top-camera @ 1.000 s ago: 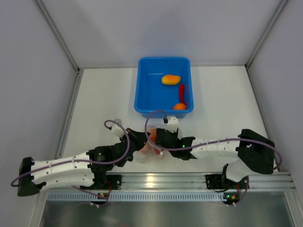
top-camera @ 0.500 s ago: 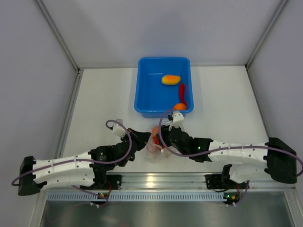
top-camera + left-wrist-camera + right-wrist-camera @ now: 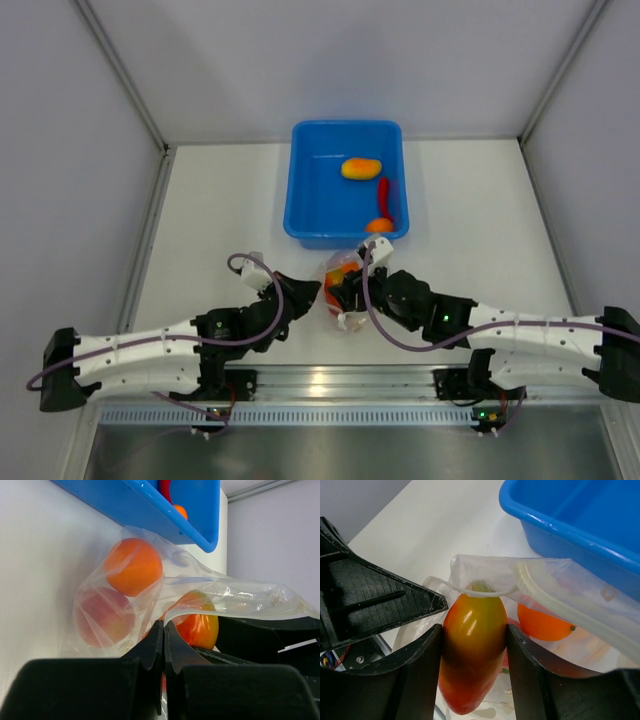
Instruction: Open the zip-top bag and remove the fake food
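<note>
Left hand clamped zip-top bag; right hand gripped orange-red fake food at tub's 6 o'clock.

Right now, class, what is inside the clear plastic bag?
An orange ball and a pinkish-red fruit lie inside the bag. The right claw grips a red-orange fruit at its mouth. Anything beneath them is hidden.
</note>
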Robot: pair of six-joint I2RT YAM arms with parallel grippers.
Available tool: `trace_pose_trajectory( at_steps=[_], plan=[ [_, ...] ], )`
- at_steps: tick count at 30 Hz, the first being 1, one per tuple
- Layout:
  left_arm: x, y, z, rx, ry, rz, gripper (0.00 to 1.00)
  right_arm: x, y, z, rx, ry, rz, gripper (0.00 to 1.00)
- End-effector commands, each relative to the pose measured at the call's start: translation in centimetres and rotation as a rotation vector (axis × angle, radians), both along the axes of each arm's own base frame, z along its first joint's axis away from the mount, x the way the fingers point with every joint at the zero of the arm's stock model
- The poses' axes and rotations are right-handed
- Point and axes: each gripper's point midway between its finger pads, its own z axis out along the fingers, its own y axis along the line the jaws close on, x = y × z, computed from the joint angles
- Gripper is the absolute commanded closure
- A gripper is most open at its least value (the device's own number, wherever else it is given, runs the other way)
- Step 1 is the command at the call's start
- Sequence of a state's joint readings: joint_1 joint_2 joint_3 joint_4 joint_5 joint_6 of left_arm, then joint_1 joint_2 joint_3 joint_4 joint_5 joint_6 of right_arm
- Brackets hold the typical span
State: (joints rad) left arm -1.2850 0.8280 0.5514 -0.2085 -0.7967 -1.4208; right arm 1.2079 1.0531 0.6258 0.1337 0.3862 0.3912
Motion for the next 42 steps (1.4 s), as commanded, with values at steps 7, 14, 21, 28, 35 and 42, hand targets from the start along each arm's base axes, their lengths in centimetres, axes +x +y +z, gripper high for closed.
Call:
trace_pose_trajectory(
  at_steps=[7, 14, 21, 28, 35, 42],
  plan=[
    [0.1, -0.6, 1.9, -0.060, -0.018, -0.001, 1.00, -1.3, 0.6, 7.7, 0.182, -0.185, 0.135, 0.83],
    [0.3, -0.2, 2.8, -0.052, -0.049, -0.001, 1.00, -4.8, 2.6, 7.3, 0.161, -0.222, 0.391, 0.84],
    [0.4, -0.3, 3.7, -0.026, -0.079, -0.007, 1.00, -6.7, 2.9, 8.0, 0.175, -0.236, 0.504, 0.86],
    [0.2, -1.4, 3.4, -0.008, -0.062, -0.043, 1.00, -5.8, 1.7, 11.4, 0.337, -0.307, 0.403, 0.85],
    [-0.2, -3.0, 2.8, 0.000, -0.030, -0.089, 1.00, -2.2, 0.1, 13.4, 0.449, -0.318, 0.155, 0.87],
    [-0.4, -3.3, 2.6, 0.001, -0.024, -0.102, 1.00, -0.6, 0.1, 13.4, 0.442, -0.291, 0.067, 0.88]
  ],
)
